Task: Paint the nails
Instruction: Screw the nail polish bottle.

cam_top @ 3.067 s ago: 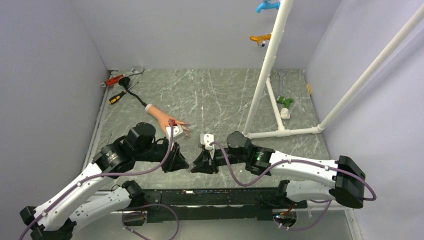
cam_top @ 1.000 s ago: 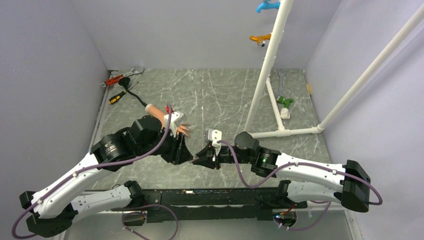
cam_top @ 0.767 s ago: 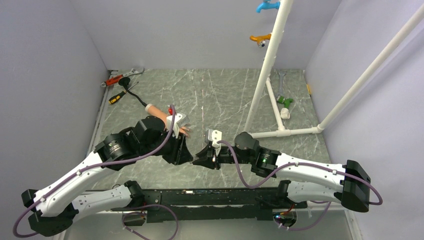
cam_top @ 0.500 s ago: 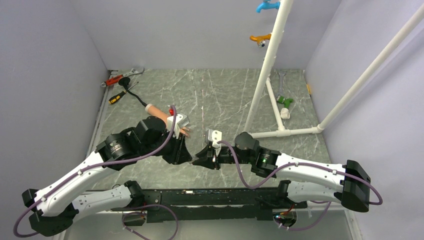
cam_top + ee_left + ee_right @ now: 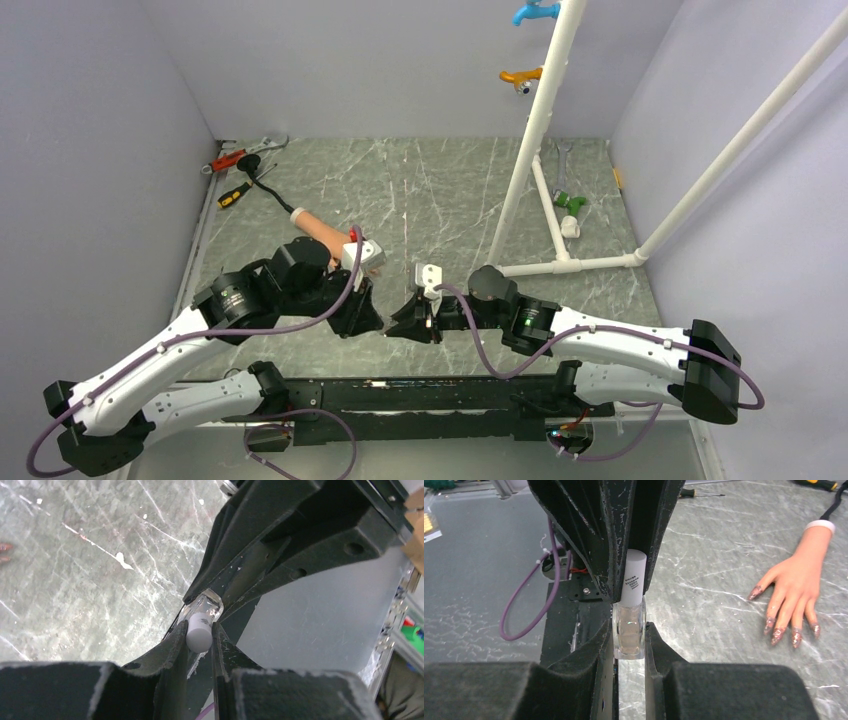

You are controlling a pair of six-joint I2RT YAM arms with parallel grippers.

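Observation:
The two grippers meet tip to tip in front of the arm bases. My right gripper (image 5: 630, 630) (image 5: 402, 326) is shut on a small clear bottle (image 5: 629, 637) of pale polish. The left gripper (image 5: 200, 627) (image 5: 374, 324) is shut on the bottle's white cap (image 5: 199, 634) (image 5: 634, 577). The flesh-coloured mannequin hand (image 5: 796, 585) lies flat on the table, fingers spread. Its nails (image 5: 776, 635) are glittery reddish-pink and lie well to the right of the bottle in the right wrist view. From above, only the forearm (image 5: 310, 222) shows; the left wrist hides the fingers.
A white pipe frame (image 5: 520, 160) stands at the back right with blue (image 5: 535, 12) and orange (image 5: 520, 75) taps and a green fitting (image 5: 570, 203) at its foot. A wrench (image 5: 245, 155) and a screwdriver (image 5: 235, 195) lie at the back left. Grey walls close three sides.
The left jaws have closed onto the white cap. The left wrist has shifted slightly right, covering more of the mannequin hand. The right arm has barely moved.

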